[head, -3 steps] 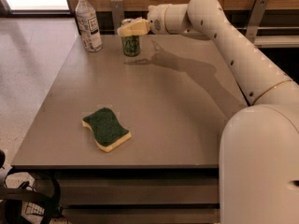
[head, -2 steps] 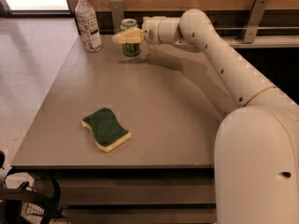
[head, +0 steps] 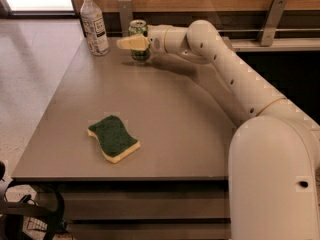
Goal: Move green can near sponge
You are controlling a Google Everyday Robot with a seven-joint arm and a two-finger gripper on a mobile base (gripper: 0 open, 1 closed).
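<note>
Grasp step: the pale two-finger gripper (head: 131,42) sits at the small green silver-topped can (head: 140,55); whether it grips cannot be told. Next, probably, carriage toward seven o'clock, beside the wavy green-over-yellow sponge (head: 113,137).

The small green drink can (head: 141,55) with a silver top stands upright at the 12 o'clock edge of the tabletop (head: 190,114), with the gripper (head: 134,43) across its middle. The wavy-edged sponge (head: 113,138), dark green scouring top over a yellow base, lies flat, well apart, toward 7 o'clock from the can.
</note>
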